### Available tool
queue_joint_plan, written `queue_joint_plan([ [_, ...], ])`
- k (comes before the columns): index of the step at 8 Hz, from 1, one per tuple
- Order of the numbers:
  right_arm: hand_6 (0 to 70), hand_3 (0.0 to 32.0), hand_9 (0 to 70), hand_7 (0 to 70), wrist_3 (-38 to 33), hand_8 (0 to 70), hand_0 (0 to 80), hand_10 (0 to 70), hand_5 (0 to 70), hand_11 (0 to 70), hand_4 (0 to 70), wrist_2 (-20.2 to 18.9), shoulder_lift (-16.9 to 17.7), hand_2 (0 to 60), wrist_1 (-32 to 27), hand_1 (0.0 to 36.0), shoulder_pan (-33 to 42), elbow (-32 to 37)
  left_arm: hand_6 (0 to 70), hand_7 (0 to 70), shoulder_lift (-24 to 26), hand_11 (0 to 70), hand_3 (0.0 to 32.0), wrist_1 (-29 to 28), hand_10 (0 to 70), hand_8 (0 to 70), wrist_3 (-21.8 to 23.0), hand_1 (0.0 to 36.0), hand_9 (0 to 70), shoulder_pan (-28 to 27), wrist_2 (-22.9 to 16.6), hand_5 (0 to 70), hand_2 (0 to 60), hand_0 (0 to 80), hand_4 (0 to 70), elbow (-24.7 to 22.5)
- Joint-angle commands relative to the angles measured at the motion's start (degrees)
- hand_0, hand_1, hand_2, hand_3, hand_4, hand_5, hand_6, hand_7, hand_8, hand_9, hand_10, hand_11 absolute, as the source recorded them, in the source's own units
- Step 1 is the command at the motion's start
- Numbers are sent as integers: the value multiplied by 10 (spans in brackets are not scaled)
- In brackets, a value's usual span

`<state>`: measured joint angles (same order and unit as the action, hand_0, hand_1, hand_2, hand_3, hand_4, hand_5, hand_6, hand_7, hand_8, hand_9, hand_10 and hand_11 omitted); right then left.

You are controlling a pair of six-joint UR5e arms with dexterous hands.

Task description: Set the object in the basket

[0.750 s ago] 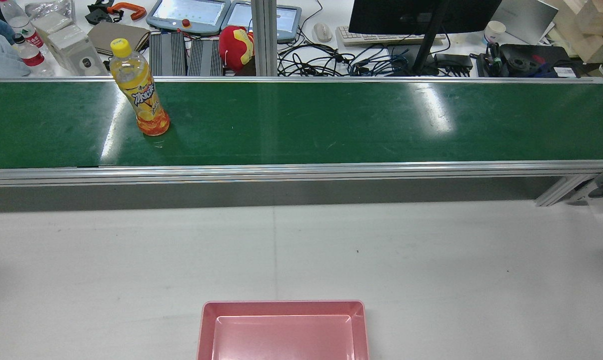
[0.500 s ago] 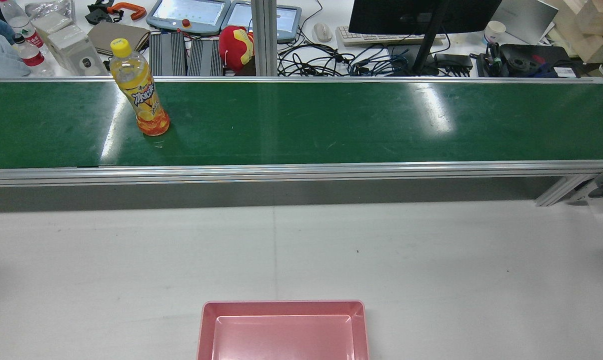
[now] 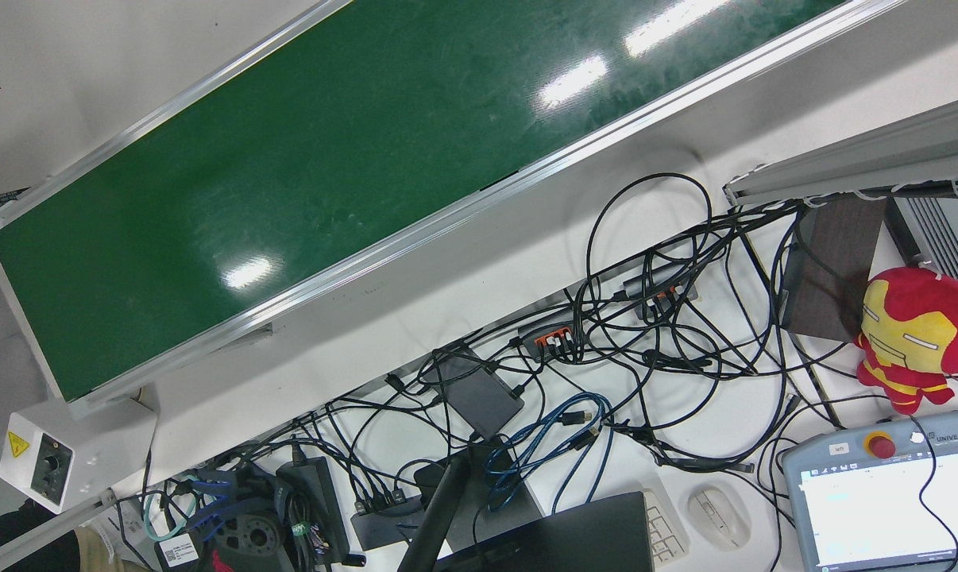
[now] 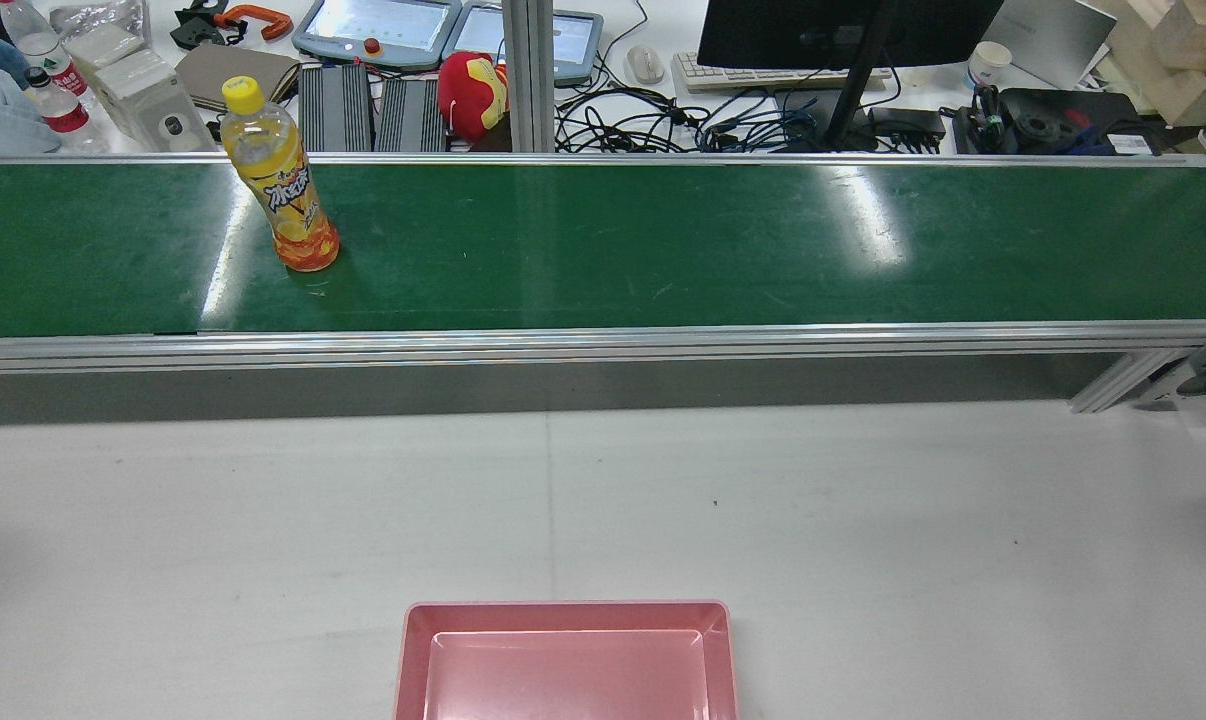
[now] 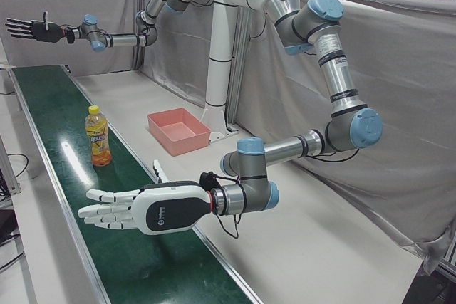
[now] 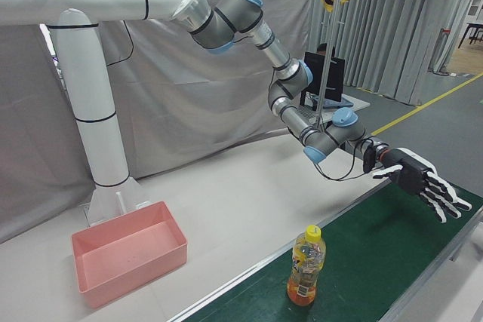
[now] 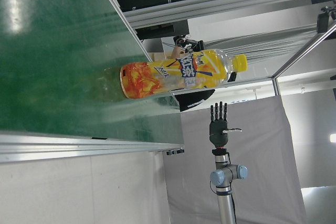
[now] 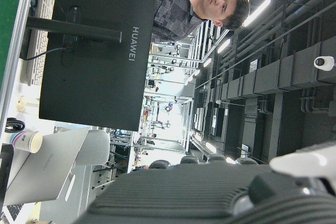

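Note:
An orange drink bottle with a yellow cap stands upright on the green conveyor belt, towards its left end. It also shows in the left-front view, the right-front view and the left hand view. The pink basket sits empty on the white table, also seen in the left-front view and the right-front view. My left hand is open, fingers spread, over the belt a short way from the bottle, also in the right-front view. My right hand is open above the belt's far end.
The belt has raised aluminium rails along both edges. Beyond it a desk holds cables, a monitor, teach pendants and a red plush toy. A grey curtain hangs behind the arms' white pedestal.

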<state>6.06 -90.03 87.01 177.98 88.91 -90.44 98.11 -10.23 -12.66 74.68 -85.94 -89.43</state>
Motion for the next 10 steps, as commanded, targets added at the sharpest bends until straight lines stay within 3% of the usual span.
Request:
queue_joint_plan([
  [1, 0, 0, 0, 0, 0, 0, 0, 0, 0, 0, 0, 0, 0, 0, 0, 0, 0, 0, 11, 8, 20, 173, 0, 7, 102, 60, -13, 172, 78, -46, 17, 202, 0, 599, 17, -10],
  [3, 0, 0, 0, 0, 0, 0, 0, 0, 0, 0, 0, 0, 0, 0, -1, 0, 0, 0, 11, 8, 33, 168, 0, 14, 98, 59, -13, 176, 76, -87, 19, 209, 0, 616, 20, -34],
  [6, 0, 0, 0, 0, 0, 0, 0, 0, 0, 0, 0, 0, 0, 0, 0, 0, 0, -1, 12, 11, 65, 167, 0, 42, 98, 65, -20, 176, 84, -148, 54, 214, 0, 629, 30, -39],
  [10, 0, 0, 0, 0, 0, 0, 0, 0, 0, 0, 0, 0, 0, 0, -1, 0, 0, 0, 11, 9, 98, 166, 0, 75, 97, 66, -41, 167, 86, -175, 54, 217, 0, 623, 31, -44],
])
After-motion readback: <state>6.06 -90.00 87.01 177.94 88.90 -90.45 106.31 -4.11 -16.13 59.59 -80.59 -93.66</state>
